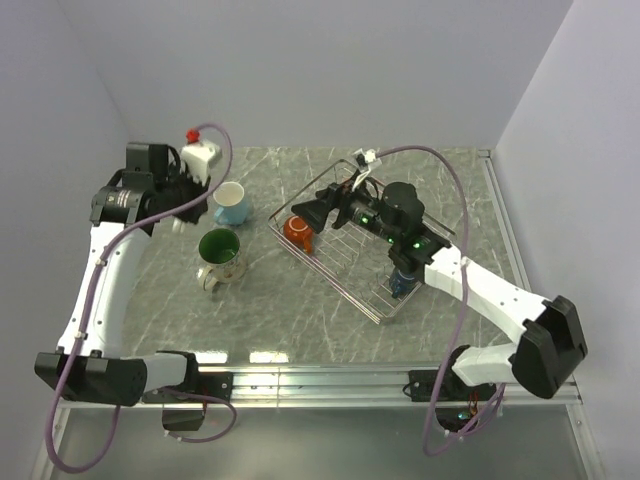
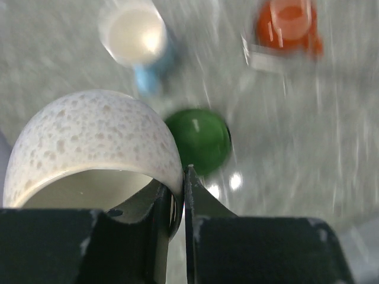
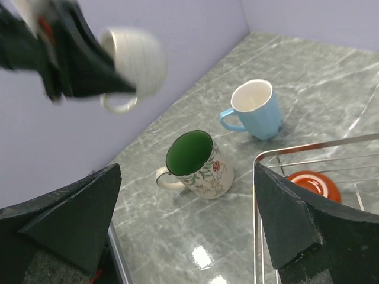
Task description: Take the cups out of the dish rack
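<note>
While the grey-green marbled table [image 1: 300,330] carries the wire dish rack [image 1: 325,278] right of centre, set at an angle, 2 mugs already stand on the bare surface to the rack's left.

The left gripper [image 2: 177,177] is raised over the far-left part of the table. Its fingers are pinched onto the rim of the white mug [image 2: 95,136], 1 inside and 1 outside the wall, so the mug hangs in the air with nothing under it.

The right gripper [image 3: 186,170] hovers at the rack's left corner with its 2 fingers [image 3: 77,219] spread wide apart and nothing between them.

The large cream floral mug [image 1: 220,255] with the green inside stands upright on the table, handle toward the near edge. The light blue mug [image 1: 232,203] stands upright just beyond it, apart from it.

Inside the rack, the orange-red mug [image 1: 297,230] sits in the left corner. The dark blue mug [image 1: 400,284] shows only partly at the near-right end, under the right arm.
</note>
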Available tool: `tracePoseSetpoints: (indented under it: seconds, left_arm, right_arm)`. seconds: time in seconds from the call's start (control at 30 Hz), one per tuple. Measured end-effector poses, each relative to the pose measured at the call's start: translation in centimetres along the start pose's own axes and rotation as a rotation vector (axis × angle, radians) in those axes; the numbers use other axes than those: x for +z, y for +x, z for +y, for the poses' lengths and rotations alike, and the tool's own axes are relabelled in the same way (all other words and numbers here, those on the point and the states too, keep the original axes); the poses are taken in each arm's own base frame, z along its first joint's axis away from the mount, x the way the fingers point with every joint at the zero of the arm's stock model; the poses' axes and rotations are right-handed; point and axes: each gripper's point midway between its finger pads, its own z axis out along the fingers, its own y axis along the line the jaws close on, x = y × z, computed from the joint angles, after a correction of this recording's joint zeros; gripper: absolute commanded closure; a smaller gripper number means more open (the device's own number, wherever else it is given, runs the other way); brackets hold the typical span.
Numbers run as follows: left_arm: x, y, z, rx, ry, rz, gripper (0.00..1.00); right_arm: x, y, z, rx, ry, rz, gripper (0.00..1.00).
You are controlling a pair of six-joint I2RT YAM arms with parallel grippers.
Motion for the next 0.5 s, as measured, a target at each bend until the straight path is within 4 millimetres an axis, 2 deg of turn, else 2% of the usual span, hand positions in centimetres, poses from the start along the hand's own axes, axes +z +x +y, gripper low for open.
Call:
tracePoseSetpoints:
  seconds: [0.07,0.17,0.27,0.33,0.43,0.5]
  left_arm:
    - [-0.6,3.7,-1.1,0.05,0.058,0.109,1.0]
    - [-2.0,8.0,-4.3,0.122,0.211,0.219,1.0]
    - [-3.5,10.3,-7.7,0.187,0.346,0.265,1.0]
    - [-3.7,11.2,-9.8,0.237,0.413,0.274,1.0]
    - [-3.1,13.8,-12.6,0.292,0.507,0.328,1.0]
    - [-2.4,16.2,-13.7,0.299,0.544,0.399,1.0]
  right_arm:
    - [-0.7,-0.7,0.6,-0.022,-0.009,-0.017,0.0]
    - [-1.4,-1.2,1.4,-0.044,-0.023,-0.031,0.0]
    - [-1.5,-1.1,1.5,-0.05,-0.027,-0.03,0.0]
    - [-1.5,-0.6,1.4,-0.048,-0.024,-0.02,0.0]
    - [-1.6,0.4,1.1,-0.042,-0.018,0.003,0.0]
    - [-1.7,1.1,0.7,-0.039,-0.007,0.018,0.0]
